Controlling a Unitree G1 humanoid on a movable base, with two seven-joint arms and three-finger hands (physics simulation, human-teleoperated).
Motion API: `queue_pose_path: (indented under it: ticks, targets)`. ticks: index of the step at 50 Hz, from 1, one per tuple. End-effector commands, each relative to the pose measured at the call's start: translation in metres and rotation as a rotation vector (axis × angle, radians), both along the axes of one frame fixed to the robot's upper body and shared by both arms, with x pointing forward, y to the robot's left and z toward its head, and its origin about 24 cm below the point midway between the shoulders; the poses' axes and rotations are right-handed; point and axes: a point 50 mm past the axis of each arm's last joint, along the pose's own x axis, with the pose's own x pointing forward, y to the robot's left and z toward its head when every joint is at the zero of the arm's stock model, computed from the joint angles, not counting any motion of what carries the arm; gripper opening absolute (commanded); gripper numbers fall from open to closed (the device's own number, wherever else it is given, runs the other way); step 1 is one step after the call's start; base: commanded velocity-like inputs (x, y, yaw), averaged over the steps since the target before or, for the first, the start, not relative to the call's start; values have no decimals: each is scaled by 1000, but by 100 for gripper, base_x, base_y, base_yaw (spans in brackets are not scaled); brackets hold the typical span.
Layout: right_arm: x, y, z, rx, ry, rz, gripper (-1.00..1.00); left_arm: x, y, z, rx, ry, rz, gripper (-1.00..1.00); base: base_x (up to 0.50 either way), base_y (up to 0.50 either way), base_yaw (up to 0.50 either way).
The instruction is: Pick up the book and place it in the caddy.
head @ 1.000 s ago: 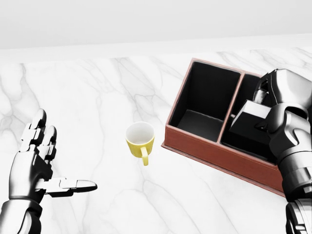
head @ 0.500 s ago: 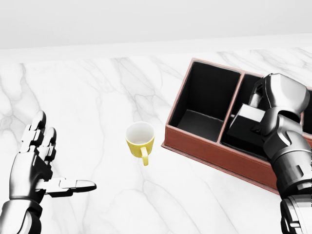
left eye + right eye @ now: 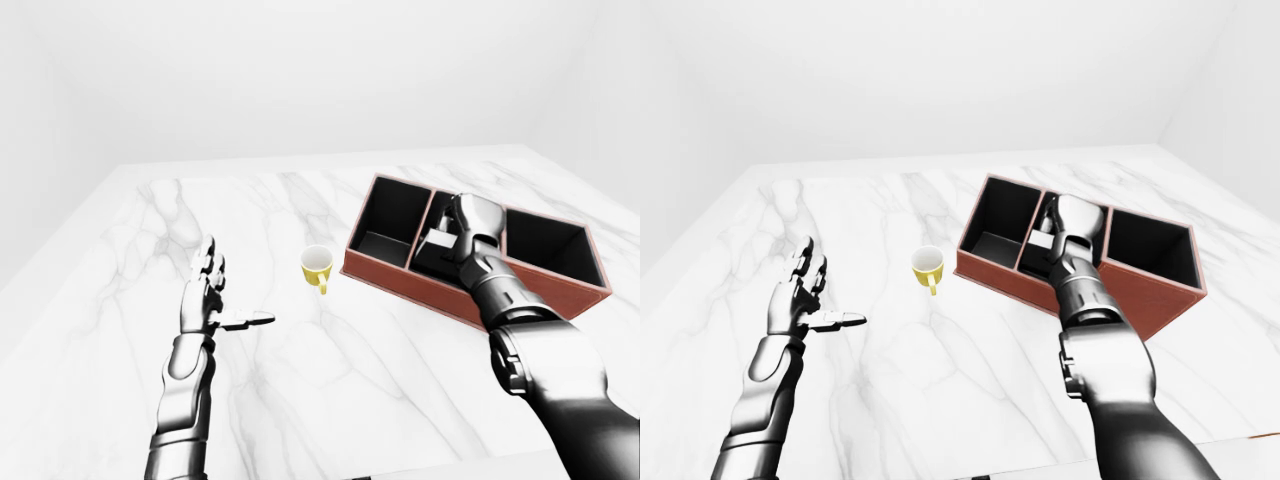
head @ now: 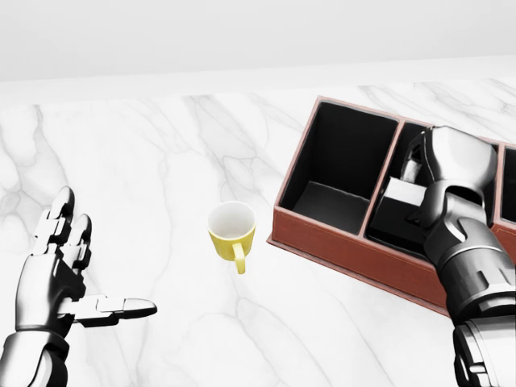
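Book-wise, going left to right: my left hand hangs over bare marble at the near left with fingers spread and thumb out, empty and parked clear of the work, and the yellow cup sits alone just left of the caddy, playing no part. My right hand is over the caddy's middle compartment with fingers wrapped on the dark book, tilted down into that slot, so I judge release comes next.
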Motion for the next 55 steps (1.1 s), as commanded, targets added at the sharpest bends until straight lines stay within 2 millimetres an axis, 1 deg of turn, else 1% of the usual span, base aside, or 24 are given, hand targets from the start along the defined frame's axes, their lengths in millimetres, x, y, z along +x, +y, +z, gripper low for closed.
queue_pose_path:
  ticks: [1, 28, 29, 30, 46, 55]
  targets:
    - [2, 2, 5, -40, -24, 7, -100, -1, 1, 0, -3, -1, 2, 100, 0, 0, 0]
    - [0, 1, 2, -44, -31, -6, -100, 0, 2, -1, -5, -1, 4, 100, 0, 0, 0]
    - [0, 1, 4, -49, -45, -7, 16, 0, 2, -1, -6, -1, 4, 100, 0, 0, 0]
    - [0, 1, 3, -49, -44, -7, 100, 0, 2, -1, -6, -1, 5, 100, 0, 0, 0]
    - [4, 12, 8, -51, -56, 27, 100, 0, 2, -1, -6, -2, 6, 100, 0, 0, 0]
    - [10, 25, 19, -69, -87, 73, 100, 0, 2, 1, -6, -4, 6, 100, 0, 0, 0]
